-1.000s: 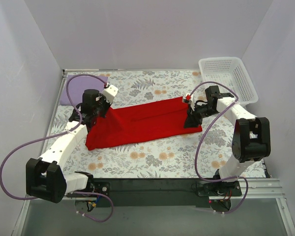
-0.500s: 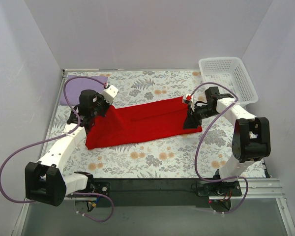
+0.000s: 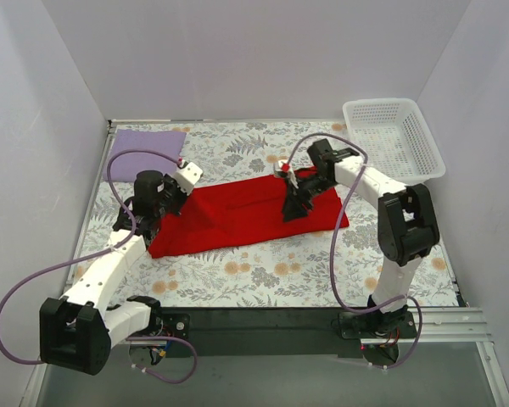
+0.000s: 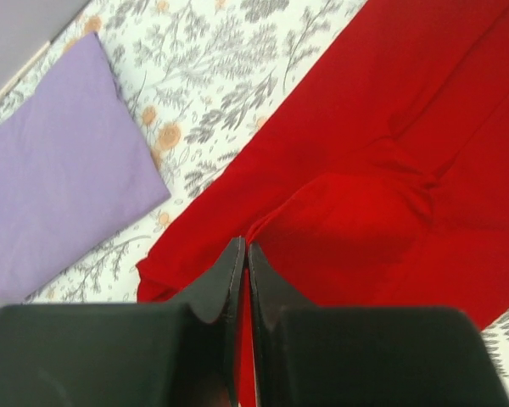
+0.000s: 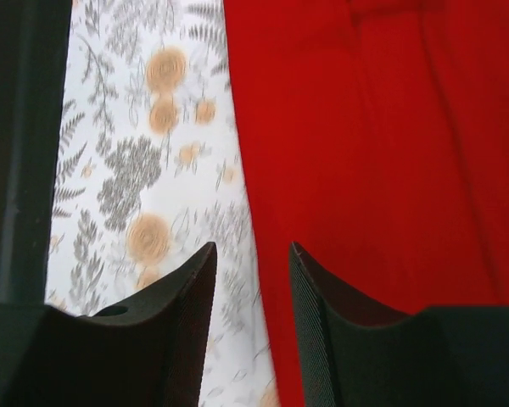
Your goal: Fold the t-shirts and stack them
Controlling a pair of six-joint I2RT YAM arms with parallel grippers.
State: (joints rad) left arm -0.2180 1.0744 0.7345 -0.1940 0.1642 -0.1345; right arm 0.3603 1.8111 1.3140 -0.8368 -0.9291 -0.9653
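The red t-shirt (image 3: 246,212) lies spread in a long band across the middle of the flowered table. My left gripper (image 3: 168,212) is at its left end, shut on a raised fold of red cloth (image 4: 339,229); a thin strip of red shows between the pads of that gripper (image 4: 244,250). My right gripper (image 3: 291,209) hovers over the shirt's middle. In the right wrist view that gripper (image 5: 253,250) is open, and the edge of the red t-shirt (image 5: 365,153) runs between its fingers. The lavender t-shirt (image 3: 148,144) lies flat at the back left (image 4: 59,170).
A white mesh basket (image 3: 424,157) stands at the back right corner. Purple cables loop from both arms over the table. White walls close in the table on three sides.
My right gripper has swung left from the shirt's right end to over its middle, and its jaws stand wider. My left gripper has shifted slightly toward the near left with its fold.
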